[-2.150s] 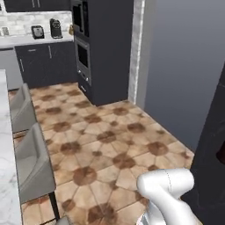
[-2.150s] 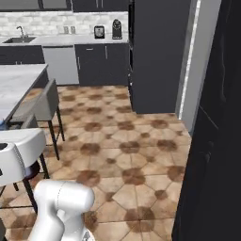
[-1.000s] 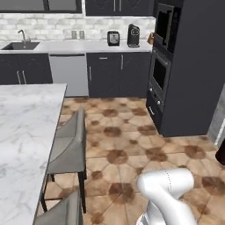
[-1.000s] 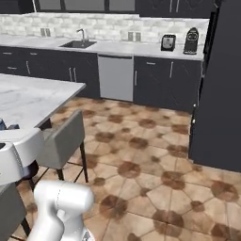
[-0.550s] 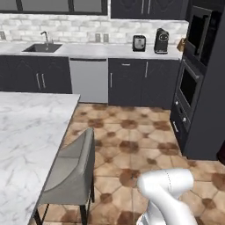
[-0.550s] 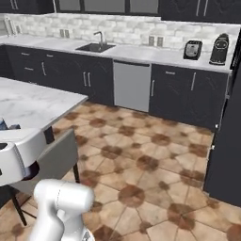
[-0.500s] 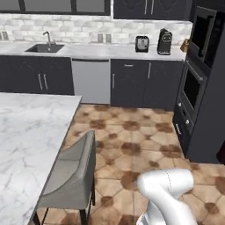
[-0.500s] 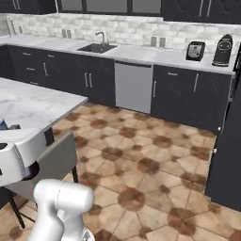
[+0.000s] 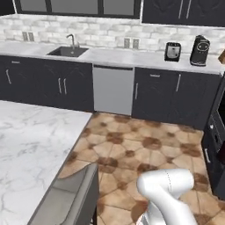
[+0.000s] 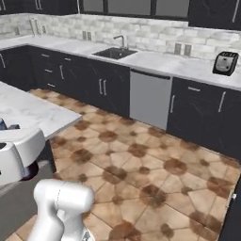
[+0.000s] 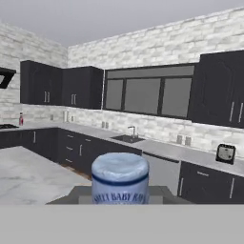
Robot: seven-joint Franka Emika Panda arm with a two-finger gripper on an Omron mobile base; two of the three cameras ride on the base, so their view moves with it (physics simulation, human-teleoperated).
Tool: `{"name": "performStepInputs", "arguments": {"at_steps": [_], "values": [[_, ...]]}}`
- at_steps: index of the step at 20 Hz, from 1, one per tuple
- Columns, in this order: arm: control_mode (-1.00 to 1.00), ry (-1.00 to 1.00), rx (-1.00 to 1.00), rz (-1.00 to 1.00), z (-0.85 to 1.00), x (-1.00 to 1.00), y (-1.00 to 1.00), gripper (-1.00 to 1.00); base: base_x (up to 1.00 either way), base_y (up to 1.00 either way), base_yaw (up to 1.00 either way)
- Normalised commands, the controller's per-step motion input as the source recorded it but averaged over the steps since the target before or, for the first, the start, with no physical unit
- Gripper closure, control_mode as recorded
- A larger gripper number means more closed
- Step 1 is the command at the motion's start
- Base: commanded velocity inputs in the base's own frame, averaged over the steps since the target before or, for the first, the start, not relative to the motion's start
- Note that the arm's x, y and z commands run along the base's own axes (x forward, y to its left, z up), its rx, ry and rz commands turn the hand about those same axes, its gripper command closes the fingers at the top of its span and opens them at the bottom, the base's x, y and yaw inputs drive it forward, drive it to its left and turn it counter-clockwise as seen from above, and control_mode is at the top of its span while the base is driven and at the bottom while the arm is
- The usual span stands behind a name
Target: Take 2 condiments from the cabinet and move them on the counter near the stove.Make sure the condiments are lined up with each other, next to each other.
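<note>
In the hand view a pale blue bottle (image 11: 120,178) with a dark blue band stands right in front of the camera, and my gripper (image 11: 120,199) is shut on this condiment. Far off at the left of that view, a small reddish bottle (image 11: 21,118) stands on the marble counter (image 11: 57,125) beside the dark stove (image 11: 5,127). Black wall cabinets (image 11: 221,90) with relief doors hang above the counter. In the right base view my white arm (image 10: 19,155) reaches off the left edge.
The back counter (image 9: 114,56) carries a sink (image 9: 68,50), a toaster (image 9: 172,51) and a coffee machine (image 9: 200,50), with a dishwasher (image 9: 113,90) below. A marble island (image 9: 30,145) and a grey stool (image 9: 70,202) stand close on the left. Tiled floor lies between.
The base has turned and both base views have swept from the oven wall across to the sink counter. The island now fills more of the left side.
</note>
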Motion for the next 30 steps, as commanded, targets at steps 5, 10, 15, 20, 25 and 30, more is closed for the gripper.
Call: {"name": "performStepInputs", "arguments": {"at_steps": [5, 10, 15, 20, 25, 30], "values": [[1.0, 0.0, 0.0, 0.0, 0.0, 0.0, 0.0, 1.0, 1.0, -0.46, 0.34], [1.0, 0.0, 0.0, 0.0, 0.0, 0.0, 0.0, 1.0, 1.0, -0.47, 0.33], [1.0, 0.0, 0.0, 0.0, 0.0, 0.0, 0.0, 1.0, 1.0, -0.47, 0.33], [1.0, 0.0, 0.0, 0.0, 0.0, 0.0, 0.0, 1.0, 1.0, -0.46, 0.34], [1.0, 0.0, 0.0, 0.0, 0.0, 0.0, 0.0, 1.0, 1.0, -0.42, 0.35], [1.0, 0.0, 0.0, 0.0, 0.0, 0.0, 0.0, 1.0, 1.0, -0.29, 0.37]]}}
